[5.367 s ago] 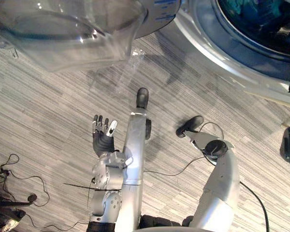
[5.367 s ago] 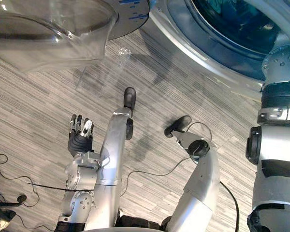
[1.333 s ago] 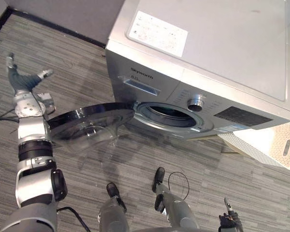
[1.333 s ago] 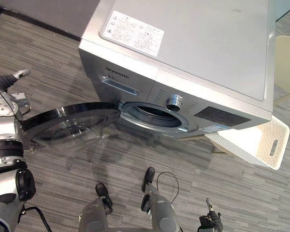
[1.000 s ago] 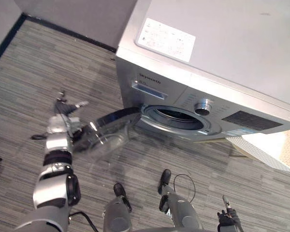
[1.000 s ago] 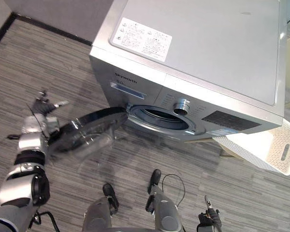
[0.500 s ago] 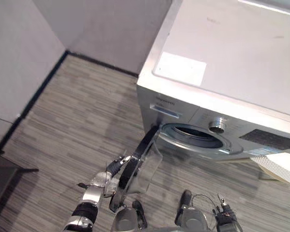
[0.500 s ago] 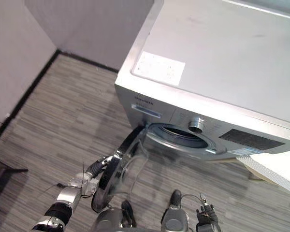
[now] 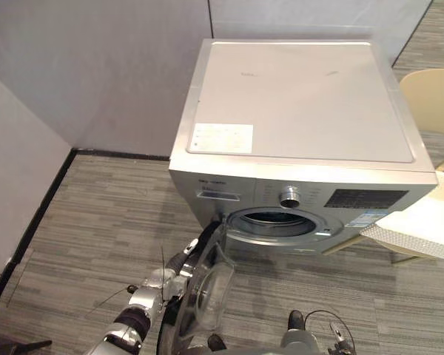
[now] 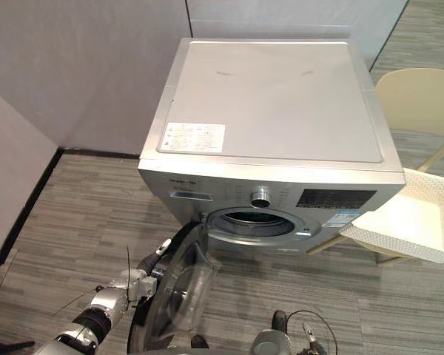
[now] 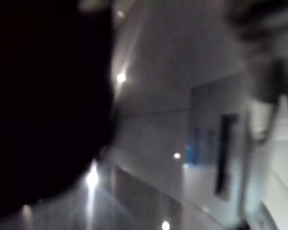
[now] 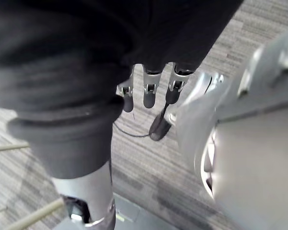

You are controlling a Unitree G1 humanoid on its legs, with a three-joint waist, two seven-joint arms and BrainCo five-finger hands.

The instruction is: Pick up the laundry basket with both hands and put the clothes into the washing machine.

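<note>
left hand (image 10: 129, 285) at door (image 10: 176, 296) rim, basket (image 10: 399, 244) cut off

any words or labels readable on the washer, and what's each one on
White sticker on the washing machine top: print too small to read.
Small mark above the detergent drawer: too small to read.
Dark control panel beside the knob: markings too blurred to read.
Nothing can be quoted.

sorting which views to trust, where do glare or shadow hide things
Left eye view: even light, the floor a bit darker just in front of the washer, pale reflections across the door glass. Left wrist view: a black mass I can't identify hides one side, bright specks of glare beside it. Right wrist view: the dark cover blocks a large part, the right hand is lit clearly.
</note>
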